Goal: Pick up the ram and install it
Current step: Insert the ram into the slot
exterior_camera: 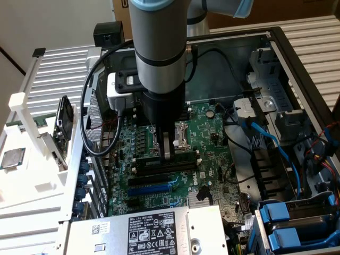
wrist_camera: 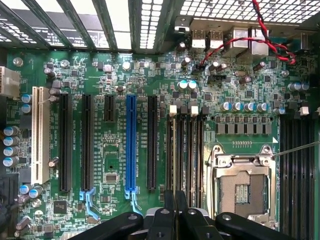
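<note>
Hanging over an open metal computer case (exterior_camera: 297,58), a grey Universal Robots arm (exterior_camera: 159,42) sets its gripper (exterior_camera: 169,153) on the green motherboard (exterior_camera: 212,133). At the exterior view's left, outside the case, a white plastic rack (exterior_camera: 32,175) carries a square silver processor chip (exterior_camera: 11,158) near its outer edge. A black cable (exterior_camera: 90,111) loops from the wrist along the case's perforated wall. At the middle of the board, the dark fingers (wrist_camera: 167,217) are pinched together on the ram (exterior_camera: 151,167). It is a long, thin green circuit-board stick that stands on edge along the black memory slot just beside the silver-framed processor socket (exterior_camera: 183,135). How deep it sits in that slot I cannot tell. Nearer the board's lower edge, a long blue expansion slot (exterior_camera: 154,187) lies between black ones. A grey power-supply box with a white label (exterior_camera: 154,234) covers the case's near corner. Toward the exterior view's right, blue cables (exterior_camera: 268,141) run across the case floor to blue-latched drive bays (exterior_camera: 287,223) in the right-hand corner.
</note>
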Robot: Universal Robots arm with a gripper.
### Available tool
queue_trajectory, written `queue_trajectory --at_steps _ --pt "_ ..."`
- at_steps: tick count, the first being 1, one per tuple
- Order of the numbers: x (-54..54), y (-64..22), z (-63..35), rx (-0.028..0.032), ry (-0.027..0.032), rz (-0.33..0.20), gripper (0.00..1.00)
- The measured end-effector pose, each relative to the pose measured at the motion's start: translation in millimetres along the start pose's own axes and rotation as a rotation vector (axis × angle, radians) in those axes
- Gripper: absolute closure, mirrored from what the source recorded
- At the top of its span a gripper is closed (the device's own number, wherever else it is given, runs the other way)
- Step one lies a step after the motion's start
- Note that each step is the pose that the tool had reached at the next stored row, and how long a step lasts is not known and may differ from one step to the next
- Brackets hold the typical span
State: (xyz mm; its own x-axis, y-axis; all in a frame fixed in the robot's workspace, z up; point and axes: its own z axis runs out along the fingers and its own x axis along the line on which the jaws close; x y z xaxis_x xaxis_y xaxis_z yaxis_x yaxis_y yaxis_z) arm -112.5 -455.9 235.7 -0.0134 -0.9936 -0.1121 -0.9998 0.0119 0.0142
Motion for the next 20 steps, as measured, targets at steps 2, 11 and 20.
queue_trajectory --at_steps 2,11,20 --pt "0.1 0.3 0.2 0.0023 0.0000 0.000 0.88" --pt "0.3 1.1 0.3 0.0063 0.0001 -0.001 0.88" --pt "0.8 1.1 1.0 0.0068 -0.0003 0.003 0.88"
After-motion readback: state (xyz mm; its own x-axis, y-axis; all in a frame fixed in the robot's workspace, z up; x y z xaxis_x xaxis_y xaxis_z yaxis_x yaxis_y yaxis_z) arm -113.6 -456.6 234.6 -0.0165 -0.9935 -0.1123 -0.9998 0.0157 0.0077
